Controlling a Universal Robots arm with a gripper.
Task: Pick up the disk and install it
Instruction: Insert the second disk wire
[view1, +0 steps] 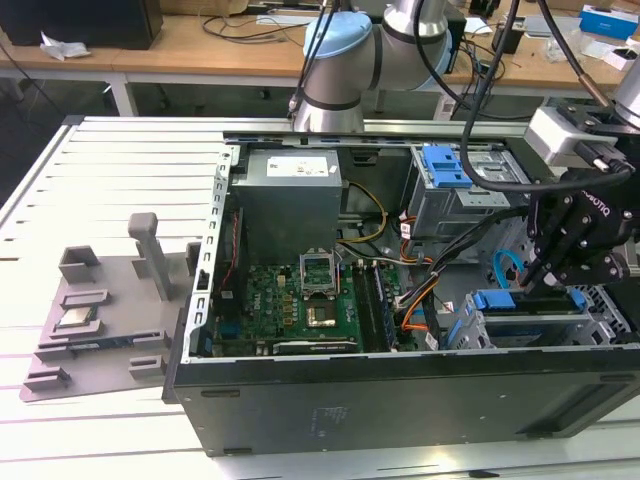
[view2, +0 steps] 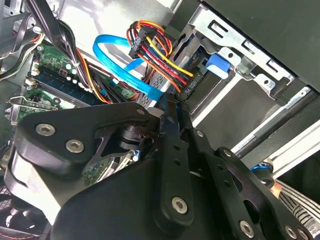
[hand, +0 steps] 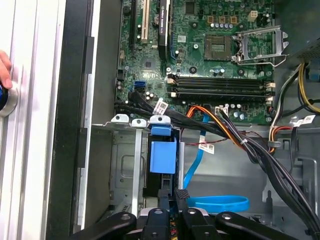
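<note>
Gripper (view1: 548, 283) sits at the drive cage (view1: 540, 325), fingers narrow, apparently pinching the disk (hand: 163, 157) by its blue caddy. Risk: the blue data cable (hand: 220, 203) nearby snags, or a tilted caddy jams in the bay.

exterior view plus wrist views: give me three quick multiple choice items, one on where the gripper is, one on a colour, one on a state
1. Where is the gripper?
A. over the grey tray
B. at the drive cage, on the exterior view's right
C. above the power supply

2. The disk has a caddy that is:
A. blue
B. red
C. green

3. The CPU socket is:
A. under a cooler
B. under a fan
C. uncovered, with its frame flipped open

Answers:
1. B, it hangs over the cage.
2. A, blue plastic shows in the first wrist view.
3. C, the bare socket lies beside its raised frame.
</note>
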